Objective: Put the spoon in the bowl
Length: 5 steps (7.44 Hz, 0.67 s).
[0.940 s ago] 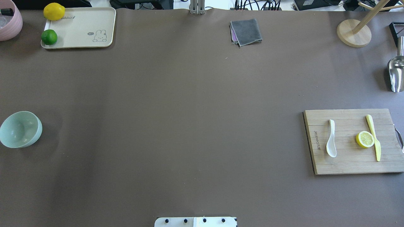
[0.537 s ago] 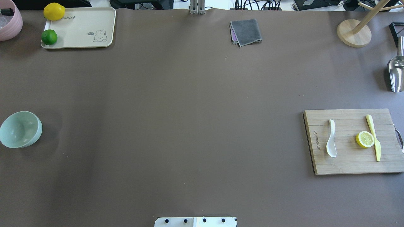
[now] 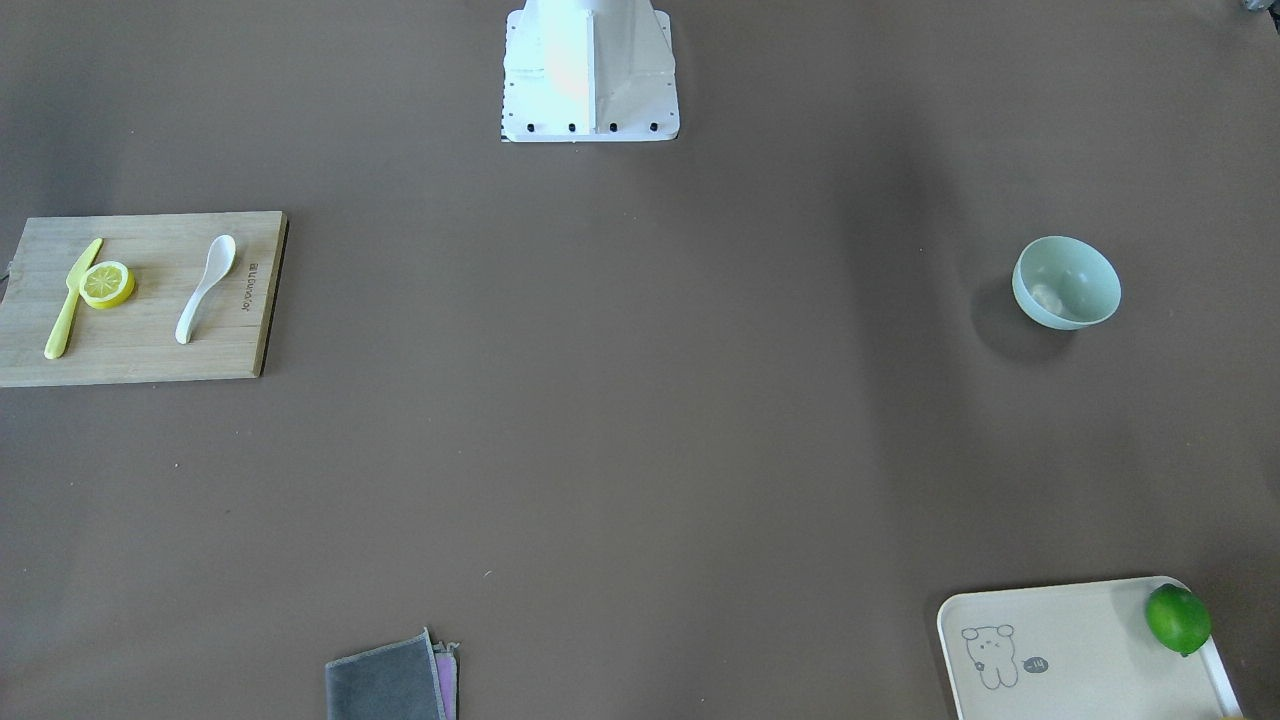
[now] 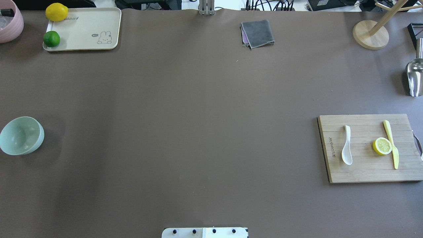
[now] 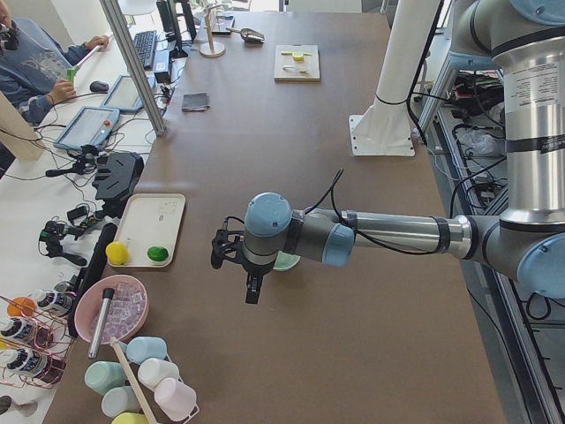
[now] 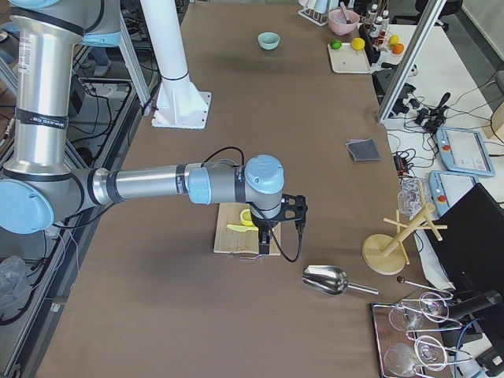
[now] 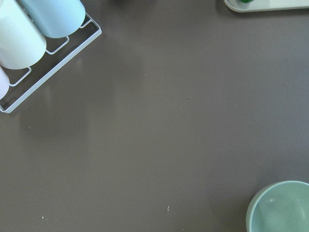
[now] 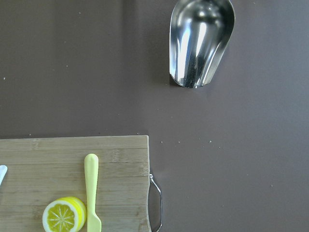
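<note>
While the upper-left tray point(image 4: 82, 31) holds lime point(image 4: 51, 39) and lemon point(image 4: 56, 12) and the spoon point(image 4: 347, 145) lies far from the bowl point(image 4: 20, 136), I cannot tell whether my left pincer point(image 5: 252, 291) or right pincer point(image 6: 264, 244) gapes.

The spoon point(image 4: 346, 145), lemon half point(image 4: 382, 146) and knife point(image 4: 395, 157) are laid on the cutting board point(image 4: 363, 172) at the right edge of the tabletop point(image 4: 198, 132), the bowl point(image 4: 19, 136) at its left edge.

The overhead camera looks down over the whole worktop point(image 4: 198, 115) from the robot's edge; the front-facing one faces it from the opposite edge. End cameras look along the worktop. Wrist cameras look straight down, close: left beside the bowl point(image 7: 285, 208), right over a corner of the cutting board point(image 8: 58, 164) and the scoop point(image 8: 202, 41).
</note>
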{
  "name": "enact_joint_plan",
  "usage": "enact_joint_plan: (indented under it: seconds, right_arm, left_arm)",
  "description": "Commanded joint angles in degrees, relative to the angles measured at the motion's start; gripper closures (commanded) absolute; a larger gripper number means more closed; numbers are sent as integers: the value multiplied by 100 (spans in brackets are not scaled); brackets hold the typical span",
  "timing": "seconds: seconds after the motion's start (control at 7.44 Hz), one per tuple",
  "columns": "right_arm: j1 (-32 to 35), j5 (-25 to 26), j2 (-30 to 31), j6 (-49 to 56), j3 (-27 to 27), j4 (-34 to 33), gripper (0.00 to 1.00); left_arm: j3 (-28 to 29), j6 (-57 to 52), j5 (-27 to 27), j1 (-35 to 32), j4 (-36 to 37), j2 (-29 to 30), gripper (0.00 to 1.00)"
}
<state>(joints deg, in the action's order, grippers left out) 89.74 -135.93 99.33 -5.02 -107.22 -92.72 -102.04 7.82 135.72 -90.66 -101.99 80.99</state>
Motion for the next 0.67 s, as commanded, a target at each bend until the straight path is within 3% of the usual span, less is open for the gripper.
enact_joint_plan:
  seconds: [0.0, 0.27, 0.54]
  right_arm:
    - [-1, -109, 8, 10, -10, 0, 0]
    - [-1, -512, 8, 19, -10, 0, 0]
    - [-1, -549, 8, 36, -18, 0, 0]
  left_arm:
    - [-35, 9, -2, 4, 12, 14, 2]
    - [-44, 0, 7, 13, 12, 14, 2]
    - [-96, -9, 7, 22, 12, 22, 3]
